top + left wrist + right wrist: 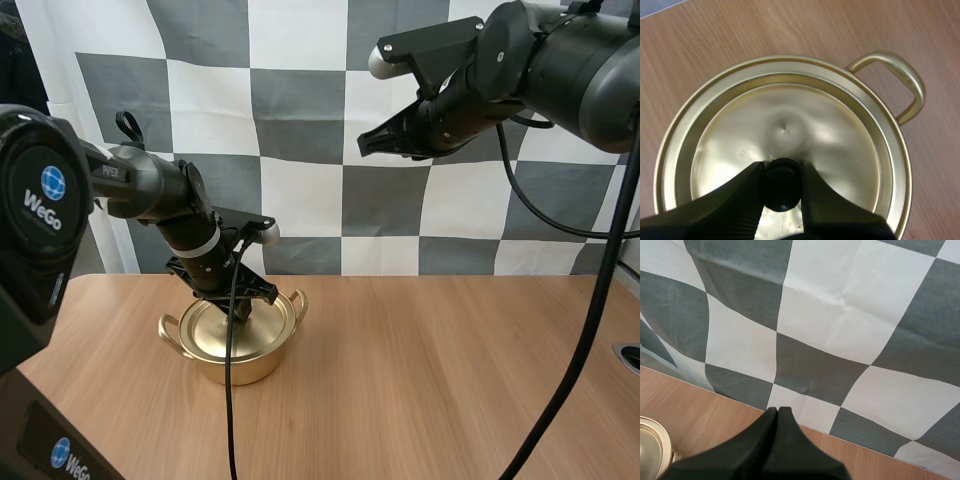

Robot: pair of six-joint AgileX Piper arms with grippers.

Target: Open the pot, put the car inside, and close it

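Observation:
A golden pot (262,362) with two loop handles stands on the left part of the wooden table, its lid (212,328) resting on it. My left gripper (232,302) reaches down onto the lid from above. In the left wrist view the lid (790,110) lies seated in the pot's rim, and my left gripper (781,170) pinches the black knob (781,186) at the lid's centre between its two fingers. My right gripper (366,143) hangs high above the table, right of the pot, shut on nothing; its fingers lie together as one dark wedge (778,412).
One pot handle (902,85) sticks out sideways over the wood. The table (450,370) stretches bare to the right of the pot. A small round dark fitting (628,357) sits at its right edge. The pot's rim (650,445) shows beside the right gripper's wedge.

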